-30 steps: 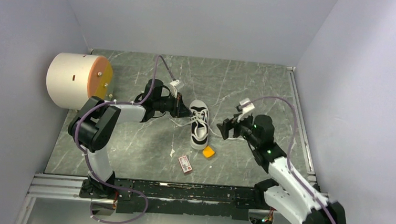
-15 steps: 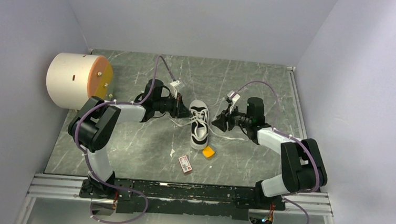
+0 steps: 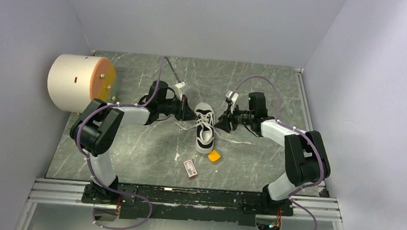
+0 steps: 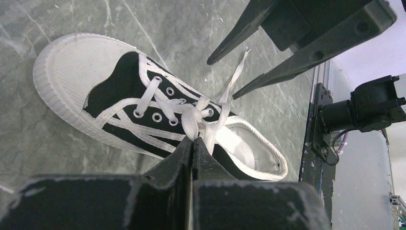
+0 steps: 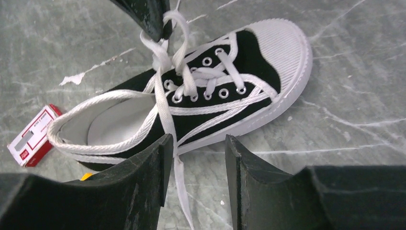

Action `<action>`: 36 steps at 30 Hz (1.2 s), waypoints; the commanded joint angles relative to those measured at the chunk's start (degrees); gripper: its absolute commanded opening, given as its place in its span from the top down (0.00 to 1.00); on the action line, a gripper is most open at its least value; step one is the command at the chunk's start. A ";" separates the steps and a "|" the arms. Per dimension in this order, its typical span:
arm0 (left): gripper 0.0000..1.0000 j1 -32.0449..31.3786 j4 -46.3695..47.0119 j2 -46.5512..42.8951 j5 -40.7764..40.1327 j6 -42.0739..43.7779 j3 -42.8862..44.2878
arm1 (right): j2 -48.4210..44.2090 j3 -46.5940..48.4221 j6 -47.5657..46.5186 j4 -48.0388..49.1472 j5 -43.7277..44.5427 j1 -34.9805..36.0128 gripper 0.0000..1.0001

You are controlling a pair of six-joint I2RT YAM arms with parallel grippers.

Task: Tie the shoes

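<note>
Swinging in from the near right, the right hand [image 3: 220,121] had reached the shoe. Nearest lay a red-and-white card [image 3: 190,168] and an orange block [image 3: 214,157]. Beyond them the black-and-white sneaker [image 3: 204,130] sat mid-bench [image 3: 133,153], white toe pointing away, its white laces [image 4: 197,115] not yet in a bow. The left hand [image 3: 190,116] pinched a lace loop, probably holding it up so the right hand, fingers spread, could take the strand lying between them.
</note>
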 commanded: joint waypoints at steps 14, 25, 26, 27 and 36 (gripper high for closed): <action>0.95 0.11 -1.77 -1.54 2.02 2.45 0.80 | 3.02 5.39 -5.98 -8.78 3.07 4.58 0.73; 0.95 -0.28 -4.97 -5.56 1.20 4.03 -2.23 | -14.22 -4.03 31.68 -4.58 8.22 7.61 1.00; 0.95 -0.47 -5.60 -6.14 1.04 4.56 -2.73 | -13.85 -3.47 33.62 -5.34 8.62 8.00 1.00; 0.95 -0.76 -6.33 -6.65 0.83 5.04 -3.14 | -13.29 -2.98 35.59 -6.59 10.23 8.26 1.00; 0.95 -5.12 -11.65 -11.09 -4.95 6.91 -7.00 | -10.66 -2.81 42.58 -7.10 14.22 8.54 1.00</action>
